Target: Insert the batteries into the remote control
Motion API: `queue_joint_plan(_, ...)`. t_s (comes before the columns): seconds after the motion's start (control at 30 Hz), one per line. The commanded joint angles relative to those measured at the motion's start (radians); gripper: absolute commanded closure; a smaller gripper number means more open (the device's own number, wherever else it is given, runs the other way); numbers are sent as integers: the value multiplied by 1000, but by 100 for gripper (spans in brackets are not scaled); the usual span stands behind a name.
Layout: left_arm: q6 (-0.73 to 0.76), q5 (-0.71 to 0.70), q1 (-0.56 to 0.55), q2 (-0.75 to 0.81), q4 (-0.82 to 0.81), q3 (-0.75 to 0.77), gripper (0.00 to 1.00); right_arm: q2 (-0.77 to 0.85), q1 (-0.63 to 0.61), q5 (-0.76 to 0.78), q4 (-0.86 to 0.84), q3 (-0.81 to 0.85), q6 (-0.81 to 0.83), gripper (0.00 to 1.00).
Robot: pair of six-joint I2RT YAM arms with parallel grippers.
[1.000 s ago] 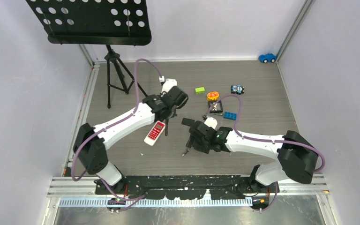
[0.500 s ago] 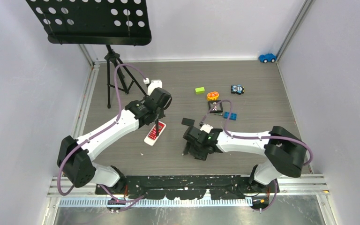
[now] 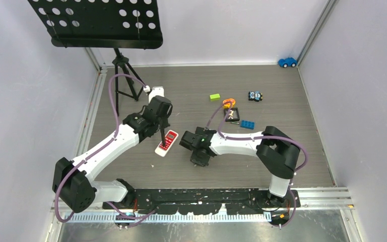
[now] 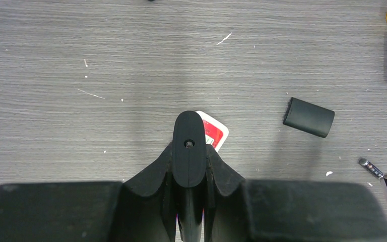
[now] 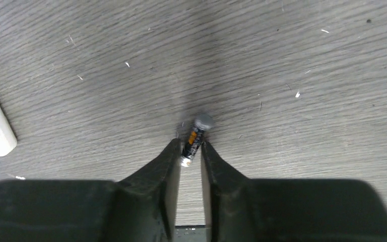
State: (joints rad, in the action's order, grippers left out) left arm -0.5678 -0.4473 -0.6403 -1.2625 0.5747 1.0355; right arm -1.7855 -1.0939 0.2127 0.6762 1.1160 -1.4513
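The remote control (image 3: 166,142), white with a red face, lies left of the table's middle. My left gripper (image 3: 162,136) is shut on a slim black stick, the stick's tip over the remote's (image 4: 217,133) near end. My right gripper (image 5: 191,147) is low on the table to the remote's right, its jaws closed on the near end of a slim dark battery (image 5: 195,139) with an orange band. That battery lies tilted on the wood. In the left wrist view a slim dark battery (image 4: 371,167) shows at the right edge. In the top view my right gripper (image 3: 199,159) hides it.
A stubby black knob (image 4: 308,117) lies right of the remote. Behind my right arm are a green block (image 3: 214,97), an orange disc (image 3: 228,103), a black square (image 3: 232,115), a blue brick (image 3: 247,124) and a toy (image 3: 255,96). A tripod music stand (image 3: 123,75) is back left.
My left gripper slid left, its stick's tip going toward the remote's near end. My right gripper swung left over the battery, came down and narrowed its jaws onto it.
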Motion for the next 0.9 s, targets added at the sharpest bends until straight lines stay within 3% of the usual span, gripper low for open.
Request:
queue_joint_plan(0.0, 21, 27, 31, 44, -76, -17, 100, -35, -12, 80, 139, 85, -13, 81)
queue_joint_plan(0.13, 27, 114, 72, 45, -94, -19, 100, -51, -12, 93, 141, 114, 28, 95)
queue_joint_plan(0.23, 30, 201, 85, 40, -116, -16, 100, -18, -13, 140, 137, 103, 68, 100)
queue_joint_plan(0.4, 15, 542, 113, 32, -223, -43, 100, 174, -11, 261, 81, 47, 245, 100)
queue_joint_plan(0.5, 28, 859, 117, 6, -252, -28, 100, 287, -11, 189, 14, 42, 474, 100)
queue_joint_plan(0.6, 2, 1036, 117, 0, -318, -43, 100, 372, -11, 85, 27, 55, 598, 100)
queue_joint_plan(0.87, -194, 1197, 118, -22, -503, -111, 100, 553, -10, -117, -11, 18, 715, 100)
